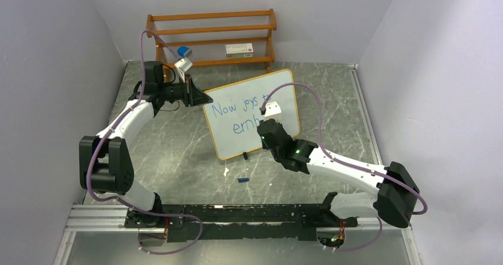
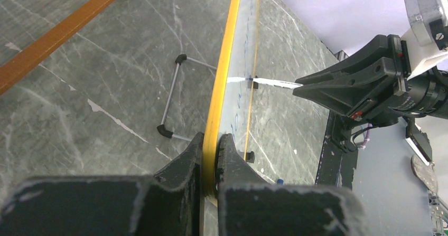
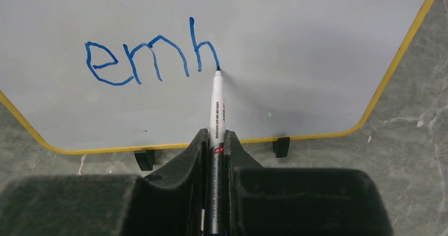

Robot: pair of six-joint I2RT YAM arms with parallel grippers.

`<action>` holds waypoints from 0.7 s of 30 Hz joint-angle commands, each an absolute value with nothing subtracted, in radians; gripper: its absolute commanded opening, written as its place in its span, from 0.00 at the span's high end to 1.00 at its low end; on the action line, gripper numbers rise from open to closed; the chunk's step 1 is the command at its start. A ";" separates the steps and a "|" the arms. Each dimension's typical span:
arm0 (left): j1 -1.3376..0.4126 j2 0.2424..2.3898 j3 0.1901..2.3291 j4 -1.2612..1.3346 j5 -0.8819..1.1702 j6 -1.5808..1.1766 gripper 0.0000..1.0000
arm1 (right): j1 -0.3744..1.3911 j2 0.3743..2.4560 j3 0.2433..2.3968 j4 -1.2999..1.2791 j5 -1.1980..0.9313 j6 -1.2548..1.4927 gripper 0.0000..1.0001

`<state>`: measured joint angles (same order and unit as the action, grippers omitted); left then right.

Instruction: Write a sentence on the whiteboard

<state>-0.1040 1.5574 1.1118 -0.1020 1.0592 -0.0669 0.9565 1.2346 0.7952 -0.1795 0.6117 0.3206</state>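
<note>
Even bright light, right hand [image 3: 215,137] seemingly blurred

Your left arm [image 1: 127,120] reached along the table's [image 1: 178,155] left edge, wrist turned right, left gripper [image 2: 211,141] pinched tight on the whiteboard [image 2: 224,77] frame. Your right arm [image 1: 344,161] angled in from the right edge, right gripper [image 3: 215,138] clamped on a marker [image 3: 216,96].

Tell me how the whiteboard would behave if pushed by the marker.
The whiteboard likely tips easily: it stands on small black feet and a thin wire prop. It seems stiff; its frame runs straight from the left hand clamping it. Probably light too, being thin.
</note>
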 commanded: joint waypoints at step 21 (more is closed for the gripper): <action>-0.158 1.631 1.060 -0.218 0.841 0.089 0.95 | 0.957 1.256 0.801 -0.135 0.556 0.340 1.00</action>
